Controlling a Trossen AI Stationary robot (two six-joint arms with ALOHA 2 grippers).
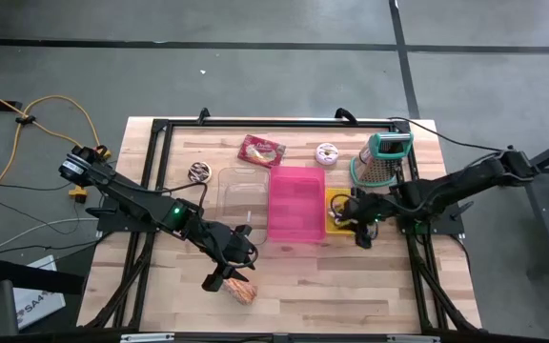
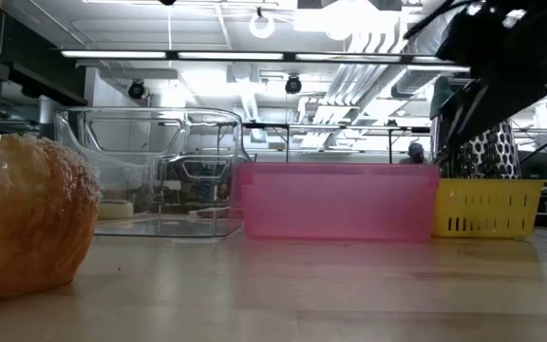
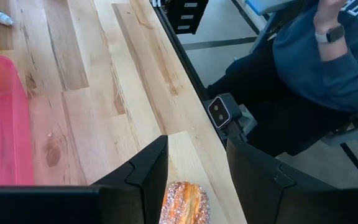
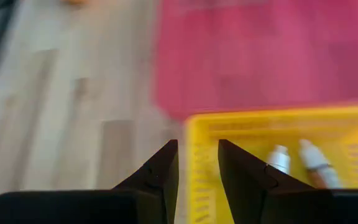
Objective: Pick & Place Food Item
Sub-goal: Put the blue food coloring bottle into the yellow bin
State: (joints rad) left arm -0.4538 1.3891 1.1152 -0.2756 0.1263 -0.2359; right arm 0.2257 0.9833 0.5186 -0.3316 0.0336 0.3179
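Pastry [image 1: 241,291]: golden brown, speckled with pale sugar crumbs, orange-tinted along its folds.
Bin [image 1: 296,204]: translucent pink, plain.
Basket [image 1: 336,211]: bright yellow, slotted walls.
Container [image 1: 239,197]: clear, colourless.
Grater [image 1: 381,160]: teal handle, silver body dotted with dark holes.
Packet [image 1: 260,151]: red with a pale patch.
Table [image 1: 332,281]: light wood planks, darker brown streaks, black frame.
Cable [image 1: 50,107]: yellow-orange.
Left gripper [image 1: 229,277] and right gripper [image 1: 361,230]: black; a green light on each arm.
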